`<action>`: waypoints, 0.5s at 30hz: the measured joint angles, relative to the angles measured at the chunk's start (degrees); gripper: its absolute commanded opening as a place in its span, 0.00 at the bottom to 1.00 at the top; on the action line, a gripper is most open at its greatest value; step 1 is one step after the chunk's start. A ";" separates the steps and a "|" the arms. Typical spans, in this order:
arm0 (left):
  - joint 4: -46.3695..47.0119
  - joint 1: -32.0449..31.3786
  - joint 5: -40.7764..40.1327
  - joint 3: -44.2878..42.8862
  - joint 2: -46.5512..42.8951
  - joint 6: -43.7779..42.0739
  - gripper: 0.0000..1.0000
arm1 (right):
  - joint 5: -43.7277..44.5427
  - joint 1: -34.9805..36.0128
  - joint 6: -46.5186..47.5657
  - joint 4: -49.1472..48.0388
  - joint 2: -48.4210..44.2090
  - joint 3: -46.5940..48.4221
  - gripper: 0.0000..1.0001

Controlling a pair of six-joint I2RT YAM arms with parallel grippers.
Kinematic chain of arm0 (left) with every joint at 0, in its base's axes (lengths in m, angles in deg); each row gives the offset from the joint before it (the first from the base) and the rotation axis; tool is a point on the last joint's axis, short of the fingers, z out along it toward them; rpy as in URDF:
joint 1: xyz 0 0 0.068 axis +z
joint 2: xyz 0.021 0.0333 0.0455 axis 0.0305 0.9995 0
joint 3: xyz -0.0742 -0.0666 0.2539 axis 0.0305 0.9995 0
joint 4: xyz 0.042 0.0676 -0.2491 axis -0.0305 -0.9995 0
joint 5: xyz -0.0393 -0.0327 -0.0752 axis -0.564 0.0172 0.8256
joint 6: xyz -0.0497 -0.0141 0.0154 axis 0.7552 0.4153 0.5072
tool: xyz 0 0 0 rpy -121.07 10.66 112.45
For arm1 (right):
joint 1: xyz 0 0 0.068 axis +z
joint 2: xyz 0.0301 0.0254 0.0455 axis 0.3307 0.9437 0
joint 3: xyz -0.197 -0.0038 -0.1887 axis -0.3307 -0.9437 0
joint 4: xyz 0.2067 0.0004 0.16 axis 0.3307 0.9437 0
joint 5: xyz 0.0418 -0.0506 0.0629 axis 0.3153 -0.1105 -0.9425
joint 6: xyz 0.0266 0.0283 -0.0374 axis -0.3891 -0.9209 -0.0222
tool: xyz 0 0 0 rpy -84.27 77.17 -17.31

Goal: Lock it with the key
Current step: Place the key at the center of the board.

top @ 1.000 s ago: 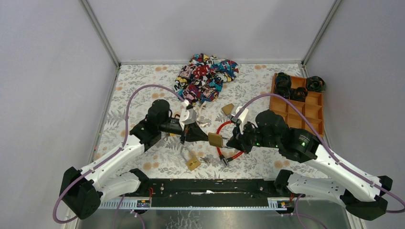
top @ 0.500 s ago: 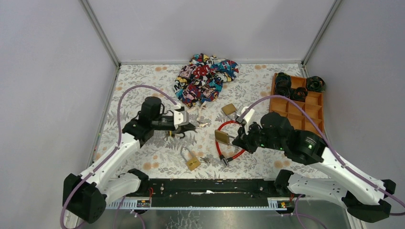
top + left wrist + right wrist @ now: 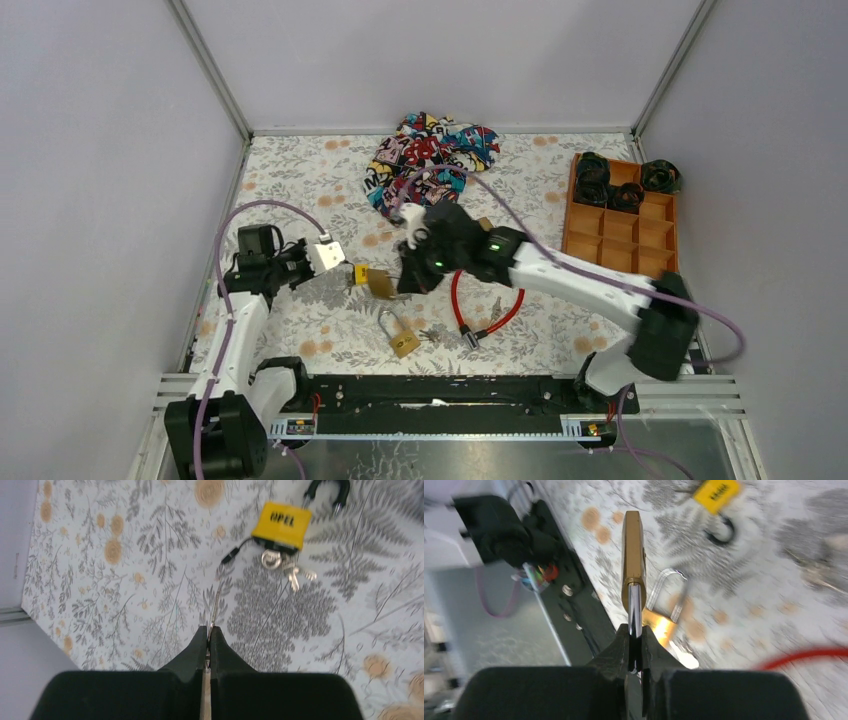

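Note:
In the right wrist view my right gripper (image 3: 635, 630) is shut on the silver shackle of a brass padlock (image 3: 633, 545), which hangs above the table with its body pointing away from the fingers. From above, that padlock (image 3: 381, 283) sits between the right gripper (image 3: 403, 280) and the left gripper (image 3: 343, 266). My left gripper (image 3: 209, 629) is shut on a thin metal key (image 3: 216, 600), seen edge-on and sticking out past the fingertips. A yellow padlock (image 3: 281, 525) with a bunch of keys (image 3: 290, 570) lies on the table beyond it.
A second brass padlock (image 3: 402, 338) with its shackle up lies near the front, small keys (image 3: 430, 335) beside it. A red cable lock (image 3: 492, 310) lies to the right. Patterned cloth (image 3: 430, 160) is at the back, an orange tray (image 3: 620, 230) at the right.
The right arm has swung left across the table, carrying the brass padlock past the red cable. The left arm has drawn back to the left with its jaws still shut.

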 measured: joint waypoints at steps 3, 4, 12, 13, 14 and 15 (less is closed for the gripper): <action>-1.33 0.92 -3.91 1.18 -0.33 -5.49 0.00 | -5.99 -0.02 -8.17 -8.92 13.55 3.72 0.00; -1.68 0.92 -4.79 1.92 -0.55 -6.58 0.00 | -8.15 0.00 -11.80 -12.09 19.04 5.64 0.00; -6.69 0.92 -6.64 8.22 -2.84 -13.66 0.00 | -19.71 0.57 -32.17 -23.50 45.83 16.37 0.00; -7.82 0.92 -6.40 8.76 -3.50 -14.88 0.00 | -21.27 0.70 -34.23 -24.50 47.84 17.38 0.00; -8.92 0.92 -6.16 9.38 -4.15 -16.09 0.04 | -22.36 0.83 -35.74 -25.29 49.35 18.29 0.00; -9.90 0.92 -6.03 9.84 -4.55 -17.11 0.12 | -23.41 1.09 -37.35 -26.18 50.77 19.39 0.03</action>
